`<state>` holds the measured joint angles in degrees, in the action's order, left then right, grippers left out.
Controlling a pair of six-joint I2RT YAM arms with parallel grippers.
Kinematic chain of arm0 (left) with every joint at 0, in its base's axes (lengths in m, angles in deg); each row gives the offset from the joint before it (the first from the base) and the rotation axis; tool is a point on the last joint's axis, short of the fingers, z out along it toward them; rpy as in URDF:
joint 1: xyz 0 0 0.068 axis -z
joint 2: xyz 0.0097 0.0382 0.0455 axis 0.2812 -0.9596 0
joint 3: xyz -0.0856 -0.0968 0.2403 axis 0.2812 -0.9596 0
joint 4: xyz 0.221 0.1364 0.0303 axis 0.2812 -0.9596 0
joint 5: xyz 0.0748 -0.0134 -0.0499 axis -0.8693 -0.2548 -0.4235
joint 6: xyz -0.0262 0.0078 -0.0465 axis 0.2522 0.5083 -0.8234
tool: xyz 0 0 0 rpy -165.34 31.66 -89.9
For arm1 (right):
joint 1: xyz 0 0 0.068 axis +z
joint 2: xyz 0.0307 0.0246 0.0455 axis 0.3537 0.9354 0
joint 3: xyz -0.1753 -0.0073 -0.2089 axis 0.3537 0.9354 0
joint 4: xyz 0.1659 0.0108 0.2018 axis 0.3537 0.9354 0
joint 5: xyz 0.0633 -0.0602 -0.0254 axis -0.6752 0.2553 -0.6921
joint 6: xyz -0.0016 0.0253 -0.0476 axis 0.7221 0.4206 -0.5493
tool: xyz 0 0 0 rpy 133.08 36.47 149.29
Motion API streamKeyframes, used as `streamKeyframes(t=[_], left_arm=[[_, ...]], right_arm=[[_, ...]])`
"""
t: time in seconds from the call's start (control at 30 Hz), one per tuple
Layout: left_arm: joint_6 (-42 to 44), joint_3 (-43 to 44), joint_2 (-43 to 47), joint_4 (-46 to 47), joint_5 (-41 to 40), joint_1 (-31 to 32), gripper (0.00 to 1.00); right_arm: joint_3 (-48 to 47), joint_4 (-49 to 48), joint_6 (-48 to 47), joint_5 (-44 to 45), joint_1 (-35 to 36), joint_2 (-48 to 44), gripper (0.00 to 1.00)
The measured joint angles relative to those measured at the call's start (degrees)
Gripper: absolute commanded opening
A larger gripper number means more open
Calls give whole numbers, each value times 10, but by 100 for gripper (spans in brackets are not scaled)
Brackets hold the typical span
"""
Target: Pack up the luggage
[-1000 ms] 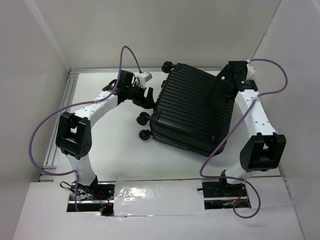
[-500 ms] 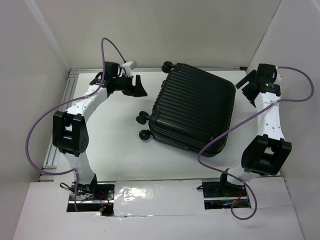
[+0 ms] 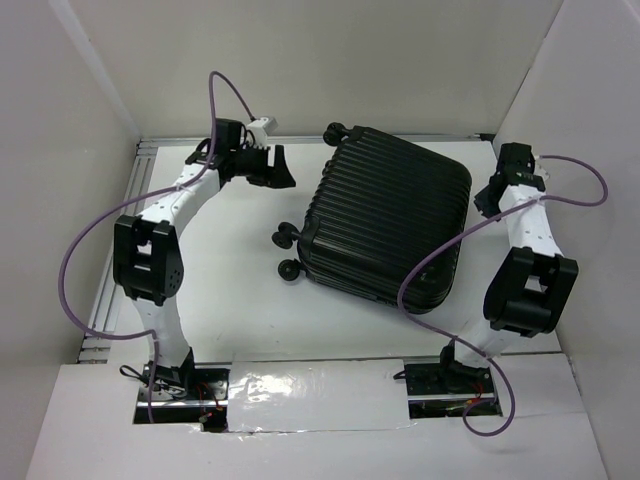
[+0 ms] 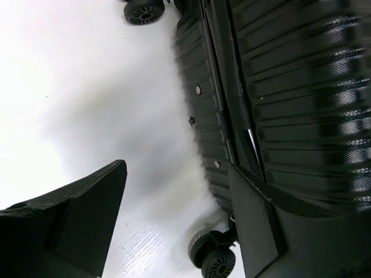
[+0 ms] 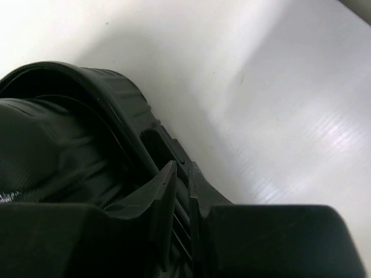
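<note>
The luggage (image 3: 390, 215), a black ribbed hard-shell suitcase, lies closed and flat on the white table, turned at a slant, its wheels (image 3: 289, 252) pointing left. My left gripper (image 3: 277, 166) hovers open to its upper left, apart from it. In the left wrist view the luggage (image 4: 290, 87) fills the right side beyond the wide-open left gripper (image 4: 177, 168), which has nothing in it. My right gripper (image 3: 487, 196) sits just off the luggage's right edge. The right wrist view has the right gripper (image 5: 182, 167) with its fingers almost together, empty, over a rounded corner of the luggage (image 5: 122, 98).
White walls enclose the table on the left, back and right. A metal rail (image 3: 118, 240) runs along the left edge. Purple cables (image 3: 430, 275) loop from both arms, the right one draping over the luggage's near right corner.
My right gripper has pulled back from the luggage's far right corner to its right side and closed. My left gripper has drawn away from the luggage to the upper left, staying open.
</note>
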<state>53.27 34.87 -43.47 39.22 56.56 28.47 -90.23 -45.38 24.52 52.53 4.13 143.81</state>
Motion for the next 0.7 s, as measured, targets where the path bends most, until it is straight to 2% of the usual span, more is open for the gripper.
streamKeyframes(t=[0.2, 0.37, 0.7], left_arm=[[7, 35, -43, -11, 2, 18, 83], [23, 63, -78, -22, 4, 41, 83], [64, 89, -94, -32, 3, 47, 83]], right_arm=[[5, -44, -13, -29, 5, 30, 19], [15, -75, -35, -47, 23, 53, 11], [41, -205, -38, -174, 31, 33, 9]])
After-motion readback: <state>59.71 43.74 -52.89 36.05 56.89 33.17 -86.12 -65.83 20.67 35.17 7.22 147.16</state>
